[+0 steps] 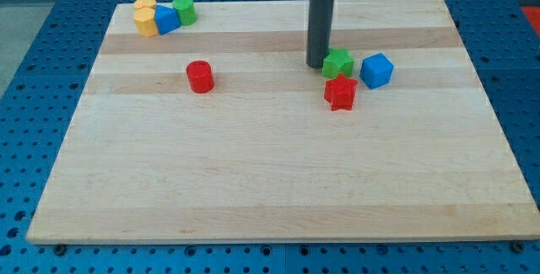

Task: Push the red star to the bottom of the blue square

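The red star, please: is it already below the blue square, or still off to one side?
Still off: red star lies lower-left of blue square.

The tabletop (pixel 278 181) is pale wood with a visible grain running in long glued strips, smooth and faintly satin, and it lies on a blue perforated surface (pixel 34 97) that looks like painted metal. The red star (pixel 340 93), blue square (pixel 376 70) and green block (pixel 338 62) look like smooth, matt painted pieces. The rod (pixel 319 29) is dark, matt and smooth-sided.
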